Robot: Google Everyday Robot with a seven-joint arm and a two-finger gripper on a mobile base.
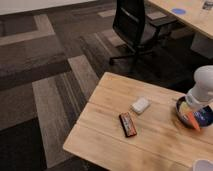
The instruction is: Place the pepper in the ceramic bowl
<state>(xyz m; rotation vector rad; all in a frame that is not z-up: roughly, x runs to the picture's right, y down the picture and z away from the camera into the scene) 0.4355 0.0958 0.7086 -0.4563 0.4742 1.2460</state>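
The orange-red pepper (191,120) hangs tip-down over the near left rim of the dark-blue ceramic bowl (204,117), which sits at the right edge of the wooden table (105,135). My gripper (187,111), at the end of the white arm (202,85), is shut on the pepper's top end, just above the bowl's left side. The arm hides part of the bowl.
A white box (140,105) and a black-and-red bar (128,124) lie mid-table, left of the bowl. A white cup (202,165) stands at the bottom right corner. A black office chair (132,25) stands behind the table, and another wooden table (190,15) is at the top right.
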